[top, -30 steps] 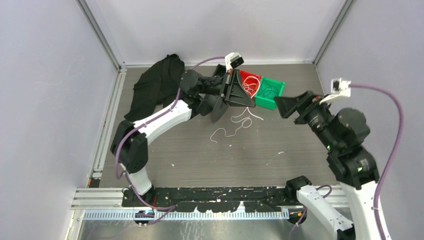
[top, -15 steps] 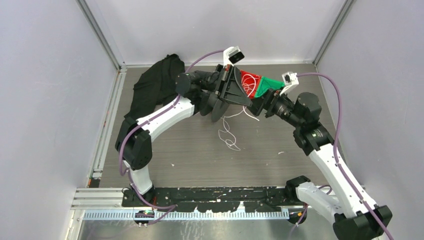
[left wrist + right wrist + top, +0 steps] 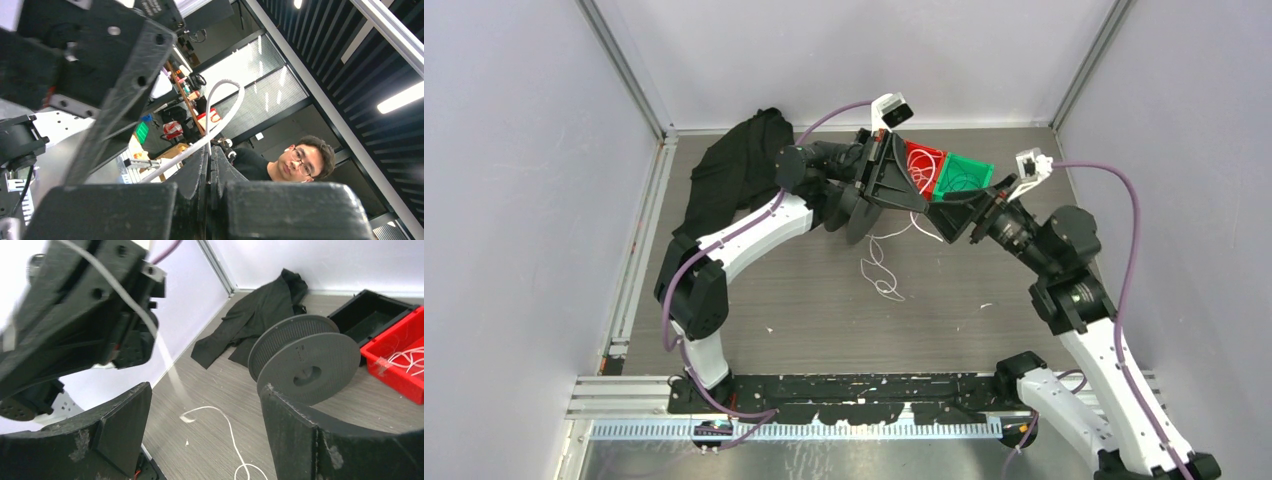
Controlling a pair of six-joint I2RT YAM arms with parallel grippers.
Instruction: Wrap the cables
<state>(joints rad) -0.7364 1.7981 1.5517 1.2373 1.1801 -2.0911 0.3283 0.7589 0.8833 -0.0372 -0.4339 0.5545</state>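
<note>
The right end effector (image 3: 956,216) has swung in from the right, jaws wide. The cable (image 3: 879,268) hangs steeply from the left end effector (image 3: 209,152), which pinches it, and trails onto the counter (image 3: 804,310) just left of that opening.

white cable (image 3: 880,272) | red bin (image 3: 914,152) | green bin (image 3: 980,170) | black cloth (image 3: 734,170) | grey spool (image 3: 305,365)

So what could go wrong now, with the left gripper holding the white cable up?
1. The open right gripper is very close to the left gripper; they may collide.
2. The cable hangs down to loose loops on the table and may knot when pulled.
3. It could slip out of that grip.
</note>
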